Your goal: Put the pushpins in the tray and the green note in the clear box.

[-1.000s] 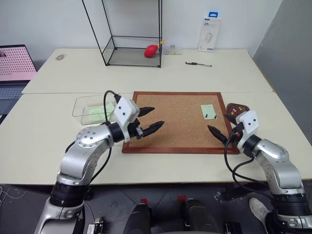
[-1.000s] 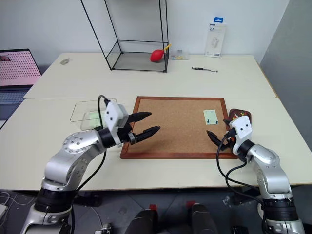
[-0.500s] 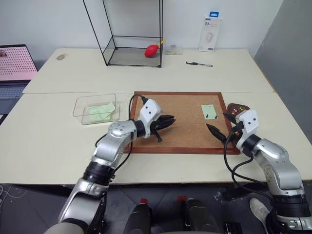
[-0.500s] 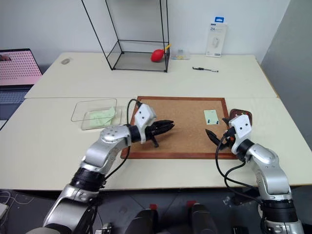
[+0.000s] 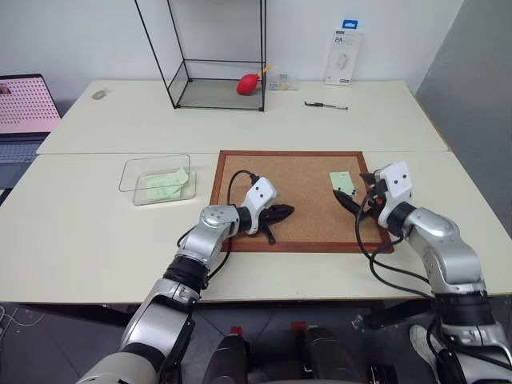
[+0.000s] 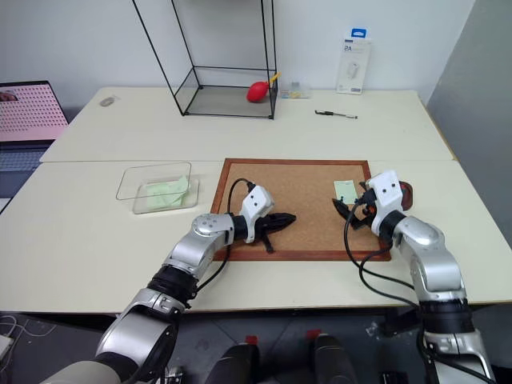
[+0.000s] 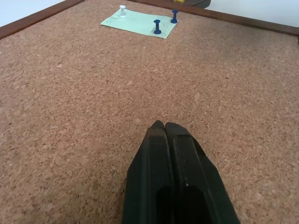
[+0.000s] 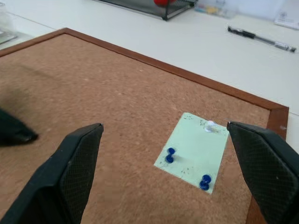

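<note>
The green note (image 5: 342,182) lies at the right end of the corkboard (image 5: 296,172). It is held down by pushpins: two blue ones (image 8: 170,154) (image 8: 204,181) and a pale one (image 8: 210,126). My right gripper (image 5: 354,190) is open just in front of the note, one finger (image 8: 79,163) on either side of it in the right wrist view. The tray (image 6: 405,190) is mostly hidden behind that hand. My left gripper (image 5: 286,211) is shut and empty, low over the board's middle. The clear box (image 5: 156,178) stands left of the board with a pale green slip in it.
At the back of the table stands a tall black-framed glass case (image 5: 216,56) with a red rubber bulb (image 5: 248,82) inside it. A pen (image 5: 326,105) and a white package (image 5: 344,54) are at the back right. A laptop (image 5: 24,104) is at the far left.
My left gripper has shut and sunk forward and rightward onto the corkboard's middle. My right gripper, still open, has moved forward up to the green note.
</note>
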